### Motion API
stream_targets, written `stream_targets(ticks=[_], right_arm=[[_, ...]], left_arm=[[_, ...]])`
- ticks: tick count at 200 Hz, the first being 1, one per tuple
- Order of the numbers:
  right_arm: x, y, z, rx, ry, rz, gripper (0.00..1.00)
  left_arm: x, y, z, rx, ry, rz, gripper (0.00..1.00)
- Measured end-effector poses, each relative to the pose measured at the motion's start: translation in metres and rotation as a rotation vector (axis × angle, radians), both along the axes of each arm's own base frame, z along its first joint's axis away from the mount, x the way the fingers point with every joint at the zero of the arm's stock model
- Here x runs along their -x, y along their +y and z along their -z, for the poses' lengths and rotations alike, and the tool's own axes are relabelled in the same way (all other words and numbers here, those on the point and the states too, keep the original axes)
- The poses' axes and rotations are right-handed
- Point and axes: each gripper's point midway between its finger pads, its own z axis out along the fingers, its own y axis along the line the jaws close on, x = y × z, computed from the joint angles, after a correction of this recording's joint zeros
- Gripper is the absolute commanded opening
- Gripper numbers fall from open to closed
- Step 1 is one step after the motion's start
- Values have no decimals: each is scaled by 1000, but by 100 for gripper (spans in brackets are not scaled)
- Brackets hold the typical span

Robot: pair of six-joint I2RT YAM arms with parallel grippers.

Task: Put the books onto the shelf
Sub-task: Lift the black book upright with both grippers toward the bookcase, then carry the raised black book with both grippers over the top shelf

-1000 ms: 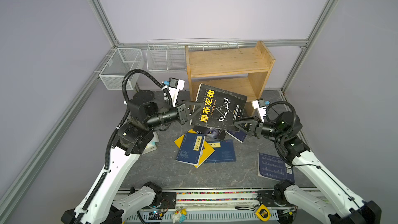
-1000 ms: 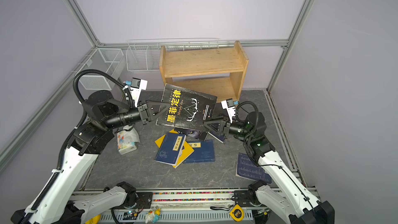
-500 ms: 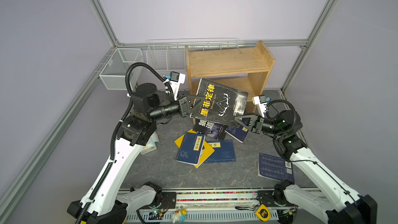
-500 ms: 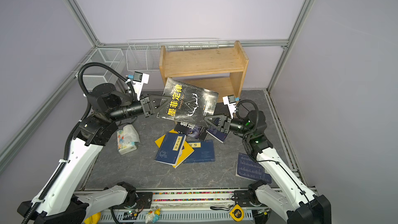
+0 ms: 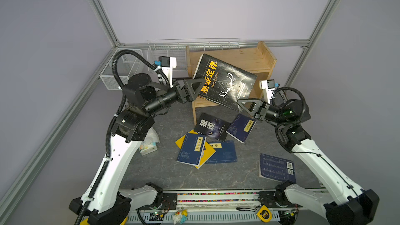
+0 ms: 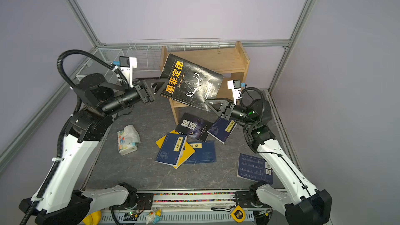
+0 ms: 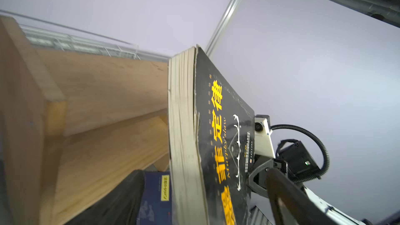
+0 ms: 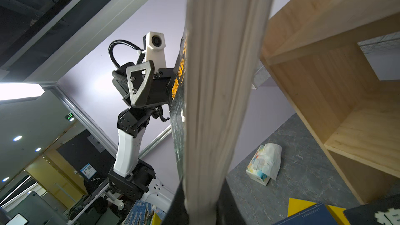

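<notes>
As right hand (image 5: 242, 106) is pinching black book (image 5: 225, 81) by its five-o'clock corner, seemingly angling it for shelf (image 5: 257, 61) at twelve, left hand (image 5: 197, 89) is hovering spread at nine o'clock.

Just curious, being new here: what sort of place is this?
Probably a robotics lab test cell: a left arm and right arm mounted at a grey table inside an aluminium frame, with an exit sign and office ceiling lights beyond.
</notes>
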Motion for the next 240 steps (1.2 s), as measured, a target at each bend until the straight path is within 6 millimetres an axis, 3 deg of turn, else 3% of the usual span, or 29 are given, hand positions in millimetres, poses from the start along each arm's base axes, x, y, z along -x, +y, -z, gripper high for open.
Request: stream_targets(ticks=[24,54,79,102,138,166,183,204,240], right_arm=[[-16,1,-10,-32,3,37,6],[-38,2,-28,-82,-5,101,6],[-53,14,-48,-124,-25,111,6],[-61,34,-60,-163,-35,73,7],[-77,62,-52,-194,7,25,8],[-90,76,-36,-200,67,15,9],[-93,82,-32,-209,90,7,9],[-92,85,-32,-231,104,-6,10],[-92,82,-42,-294,107,-9,10]], left_arm=[[8,24,-14,38,-42,-107,96],[13,35,-10,99,-30,-148,95],[-2,28,2,144,20,-152,89],[-17,6,15,152,73,-129,83],[-23,-20,25,148,102,-97,76],[-25,-17,13,190,75,-113,67],[-27,-14,7,216,61,-134,54],[-32,-13,0,225,39,-162,42],[-40,-14,-10,247,18,-184,31]])
